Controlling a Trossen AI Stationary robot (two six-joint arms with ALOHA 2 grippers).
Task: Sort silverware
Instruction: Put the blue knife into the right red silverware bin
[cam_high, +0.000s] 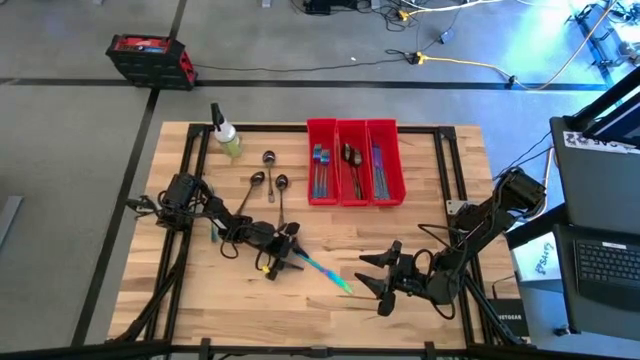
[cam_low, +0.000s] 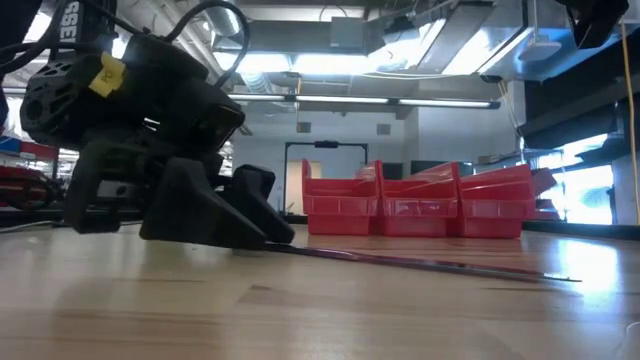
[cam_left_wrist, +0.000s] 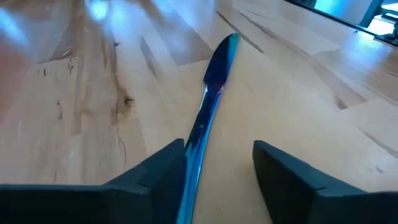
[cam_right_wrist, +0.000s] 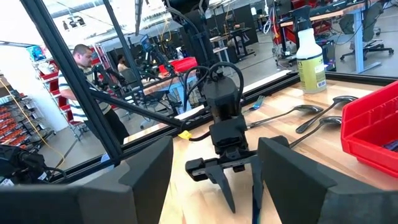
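Nearest the front edge, the right gripper (cam_high: 378, 274) hovers high over bare wood at the table's right, its fingers spread and holding nothing, with open board all around it. Just left of it lies a blue knife (cam_high: 322, 268), flat on the table (cam_high: 200, 300) near the middle, its tip pointing toward the right gripper. The left gripper (cam_high: 290, 258) sits down at the knife's handle end, fingers (cam_left_wrist: 158, 177) parted with the handle lying between them, close against one finger. By that arm lies a blue fork, partly hidden under it. Farther back, three dark spoons (cam_high: 270, 183) lie left of centre, well apart from the knife. Beyond them, three red bins (cam_high: 353, 165) stand side by side at the far edge, holding sorted cutlery. A spray bottle (cam_high: 226, 135) stands at the far left corner; its label is unreadable.
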